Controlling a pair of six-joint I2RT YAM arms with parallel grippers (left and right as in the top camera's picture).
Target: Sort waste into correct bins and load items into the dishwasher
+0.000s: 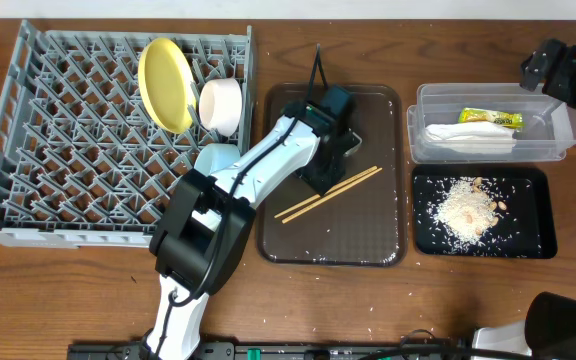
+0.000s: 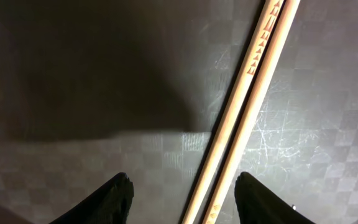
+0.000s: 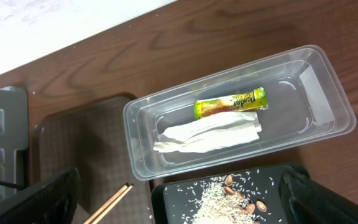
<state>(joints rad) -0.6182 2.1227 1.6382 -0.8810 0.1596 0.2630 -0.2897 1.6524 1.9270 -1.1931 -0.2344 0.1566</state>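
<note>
Two wooden chopsticks (image 1: 328,193) are lying side by side at a slant on the dark-brown serving tray (image 1: 368,235) in the middle of the table (image 1: 118,290). The left gripper (image 2: 185,199) is hovering low over them with its fingers (image 2: 120,198) standing apart. The pair is running between the fingers, and a gap is showing on either side, so nothing is being gripped. To the left, the grey dish rack (image 1: 28,150) is holding a yellow plate (image 1: 165,85) on edge. A white bowl (image 1: 221,106) is sitting just beside the plate, and a light-blue bowl (image 1: 213,157) is showing partly behind the arm. To the right, the clear tub (image 1: 558,135) is holding the yellow-green wrapper (image 3: 230,103) and the white napkin (image 3: 207,135), which are touching each other. Just below the tub, the black tray (image 1: 528,240) is carrying a heap of rice-like crumbs (image 1: 465,210). The right gripper (image 3: 179,205) is hanging above the tub with its jaws spread wide and nothing between them.
</note>
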